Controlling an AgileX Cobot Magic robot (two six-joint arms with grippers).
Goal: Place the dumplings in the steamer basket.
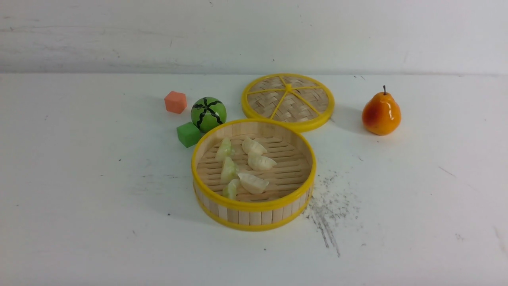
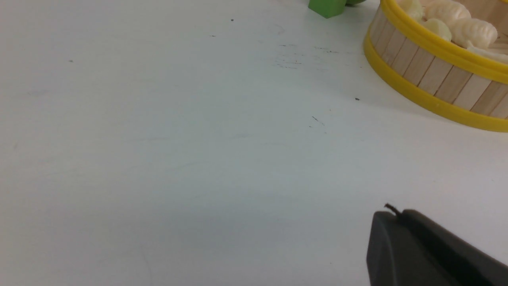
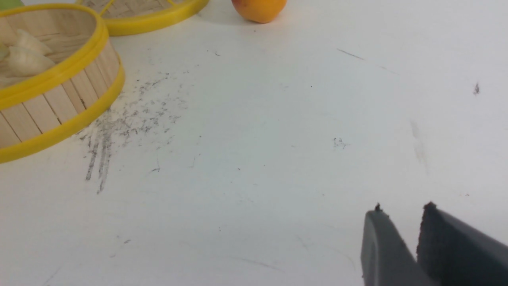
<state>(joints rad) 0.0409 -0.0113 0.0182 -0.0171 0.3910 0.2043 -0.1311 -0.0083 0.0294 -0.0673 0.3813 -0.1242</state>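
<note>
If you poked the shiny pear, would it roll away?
Probably it would wobble or tip: the pear stands upright on a rounded bottom. Its glossy skin looks slippery to pinch. It looks hard rather than squishy, though I can't be sure.

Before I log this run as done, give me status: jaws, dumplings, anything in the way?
Left gripper jaws shut, right gripper jaws slightly apart, both empty. Six dumplings in steamer basket. Nothing in the way.

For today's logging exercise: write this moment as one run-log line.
dumplings: all six in steamer basket | left gripper: shut, empty | right gripper: slightly open, empty | lid: off, behind basket
</note>
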